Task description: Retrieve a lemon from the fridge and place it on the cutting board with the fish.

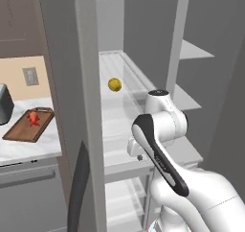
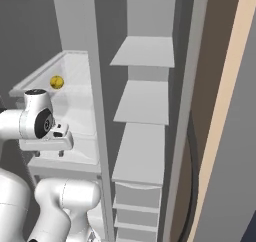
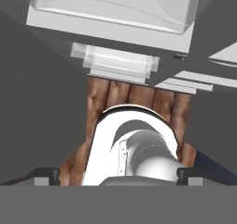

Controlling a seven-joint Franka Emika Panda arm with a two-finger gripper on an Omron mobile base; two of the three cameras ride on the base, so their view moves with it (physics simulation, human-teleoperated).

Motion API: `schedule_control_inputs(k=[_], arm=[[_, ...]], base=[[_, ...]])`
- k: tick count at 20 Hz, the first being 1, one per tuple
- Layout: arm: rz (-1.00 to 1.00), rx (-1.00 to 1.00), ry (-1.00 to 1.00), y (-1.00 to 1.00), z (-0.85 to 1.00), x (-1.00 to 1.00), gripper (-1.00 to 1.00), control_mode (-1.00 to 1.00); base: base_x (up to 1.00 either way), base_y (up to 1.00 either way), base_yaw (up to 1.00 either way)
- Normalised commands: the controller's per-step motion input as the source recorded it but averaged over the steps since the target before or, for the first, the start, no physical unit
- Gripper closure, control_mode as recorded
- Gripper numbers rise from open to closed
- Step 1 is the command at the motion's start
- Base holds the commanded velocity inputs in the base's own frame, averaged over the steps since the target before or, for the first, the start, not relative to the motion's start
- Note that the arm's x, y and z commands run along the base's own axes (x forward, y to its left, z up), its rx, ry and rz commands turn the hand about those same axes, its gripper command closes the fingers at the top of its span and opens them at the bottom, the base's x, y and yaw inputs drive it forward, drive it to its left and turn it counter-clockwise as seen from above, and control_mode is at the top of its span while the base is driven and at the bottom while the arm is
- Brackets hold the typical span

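Counter (image 1: pixel 28 149): pale worktop at the far left of the left base view, beside the fridge; it carries the board well away from the shelves, so the fruit has to be carried across.
Cutting board (image 1: pixel 27 125): brown wooden board lying at an angle near the counter's back edge, a bare stretch of wood open on its near side, which looks like the room left for the fruit.
Fish (image 1: pixel 33 117): small red-orange shape lying on the board toward its far end, touching the wood.
Fridge (image 1: pixel 88 106): grey body with the door swung open, its shelves exposed, so the arm has a way in from the front.
Shelf (image 1: pixel 115 116): pale, with a raised rim; that rim likely keeps a round fruit from rolling off.
Lemon (image 1: pixel 114 84): yellow and round, sitting alone toward the back of that shelf near its left wall; the right base view has it at (image 2: pixel 56 82), near the back left corner.
Gripper (image 3: pixel 118 174): fingertips (image 3: pixel 47 176) stand wide apart at the bottom corners of the hand view, nothing between them; the hand points downward, not at the fruit.
Step, as judged: reach not begun; the hand must swing up toward the shelf.
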Motion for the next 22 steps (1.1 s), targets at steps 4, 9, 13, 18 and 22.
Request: schedule_control_inputs(k=[4,9,13,18,22], arm=[[0.0,0.0,0.0,0.0,0.0,0.0,-1.0,1.0],[0.0,0.0,0.0,0.0,0.0,0.0,-1.0,1.0],[0.0,0.0,0.0,0.0,0.0,0.0,-1.0,1.0],[0.0,0.0,0.0,0.0,0.0,0.0,-1.0,1.0],[0.0,0.0,0.0,0.0,0.0,0.0,-1.0,1.0]], base=[[0.27,0.01,0.05],[0.39,0.03,0.05],[0.48,0.01,0.05],[0.41,0.0,0.05],[0.12,0.0,0.0]])
